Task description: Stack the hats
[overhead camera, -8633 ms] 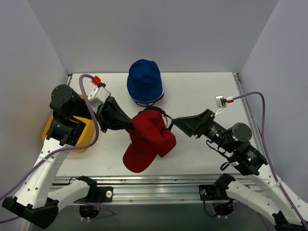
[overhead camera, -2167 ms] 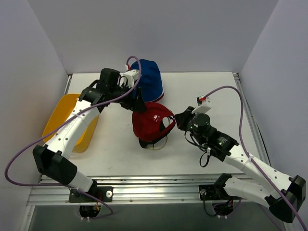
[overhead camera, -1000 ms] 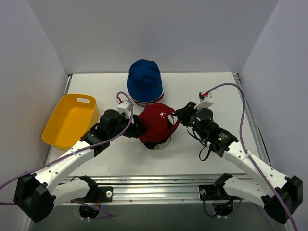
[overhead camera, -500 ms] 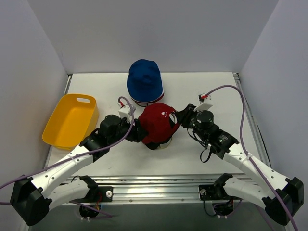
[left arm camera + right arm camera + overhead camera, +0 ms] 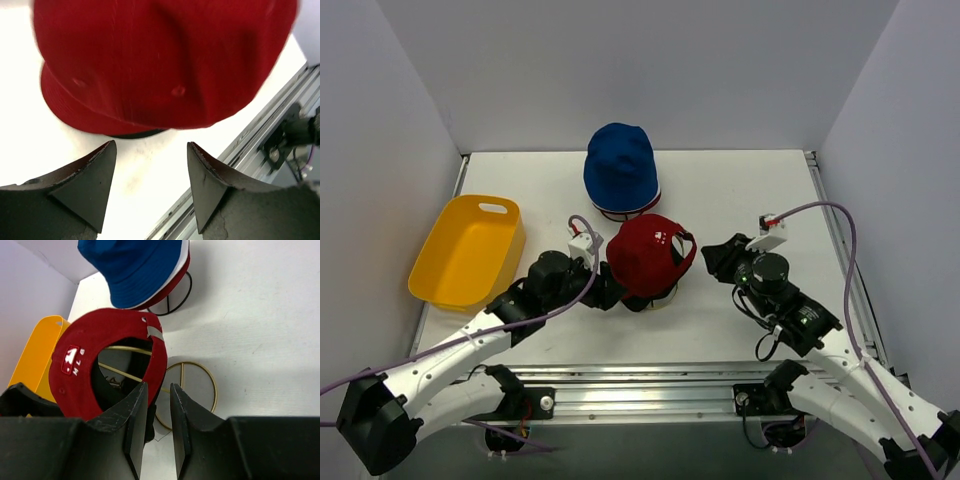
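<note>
The red baseball cap sits on a gold wire frame at mid-table. Behind it, the blue hat tops a pile whose white and dark red brims show beneath it. My left gripper is open, low at the cap's near-left edge, with only bare table between its fingers. My right gripper stands to the right of the cap, clear of its back strap. Its jaws are a narrow gap apart and hold nothing.
A yellow tub lies at the left. The blue-topped pile rests on a black wire frame. The metal rail of the table's near edge runs on the near side of the left gripper.
My right gripper has drawn back to the right, off the cap's back strap. The left gripper stays at the cap's near-left side, shifted slightly. The cap stays on its frame.
</note>
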`<state>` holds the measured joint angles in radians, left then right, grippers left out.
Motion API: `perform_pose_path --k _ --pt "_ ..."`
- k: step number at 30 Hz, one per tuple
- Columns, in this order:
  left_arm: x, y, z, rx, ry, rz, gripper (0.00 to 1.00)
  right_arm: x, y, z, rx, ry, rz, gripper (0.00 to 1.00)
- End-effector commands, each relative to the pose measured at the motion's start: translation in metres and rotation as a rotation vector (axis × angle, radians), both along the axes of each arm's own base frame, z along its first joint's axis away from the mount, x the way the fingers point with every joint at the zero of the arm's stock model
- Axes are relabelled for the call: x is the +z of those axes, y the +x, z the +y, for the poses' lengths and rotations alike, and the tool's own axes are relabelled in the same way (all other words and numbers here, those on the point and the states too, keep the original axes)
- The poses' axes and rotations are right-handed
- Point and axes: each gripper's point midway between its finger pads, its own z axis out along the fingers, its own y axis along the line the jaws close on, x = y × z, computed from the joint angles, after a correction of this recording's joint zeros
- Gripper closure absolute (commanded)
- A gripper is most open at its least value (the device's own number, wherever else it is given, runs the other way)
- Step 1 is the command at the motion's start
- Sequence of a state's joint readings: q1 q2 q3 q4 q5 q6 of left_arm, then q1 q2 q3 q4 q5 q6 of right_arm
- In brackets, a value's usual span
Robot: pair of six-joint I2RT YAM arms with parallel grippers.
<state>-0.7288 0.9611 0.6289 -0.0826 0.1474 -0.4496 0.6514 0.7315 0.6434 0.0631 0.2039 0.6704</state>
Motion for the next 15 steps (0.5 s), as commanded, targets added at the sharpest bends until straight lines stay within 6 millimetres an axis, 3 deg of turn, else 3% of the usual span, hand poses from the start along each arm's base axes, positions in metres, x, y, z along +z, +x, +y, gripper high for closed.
perform_pose_path --k 1,2,3,5,7,8,15 --pt "-0.004 -0.005 -0.016 -0.074 -0.004 -0.018 0.33 -0.013 -0.015 0.017 0.095 0.062 0.006 0.79" --pt "0.001 -0.006 -0.023 -0.089 -0.023 -0.044 0.33 -0.034 -0.021 0.021 0.126 0.060 0.029 0.79" --pt "-0.003 -0.007 -0.025 -0.088 -0.016 -0.040 0.33 -0.032 -0.025 0.026 0.150 0.094 0.012 0.80" --pt "-0.003 -0.006 -0.027 -0.078 -0.018 -0.054 0.33 -0.053 -0.034 0.030 0.189 0.103 0.039 0.82" --pt "-0.002 -0.007 -0.030 -0.085 -0.027 -0.065 0.33 -0.051 -0.037 0.036 0.229 0.144 -0.002 0.83" --pt "0.000 -0.006 -0.032 -0.090 -0.038 -0.075 0.33 -0.061 -0.048 0.045 0.299 0.148 0.005 0.83" --pt "0.000 -0.011 -0.044 -0.112 -0.039 -0.094 0.31 -0.051 -0.064 0.066 0.453 0.235 -0.150 0.83"
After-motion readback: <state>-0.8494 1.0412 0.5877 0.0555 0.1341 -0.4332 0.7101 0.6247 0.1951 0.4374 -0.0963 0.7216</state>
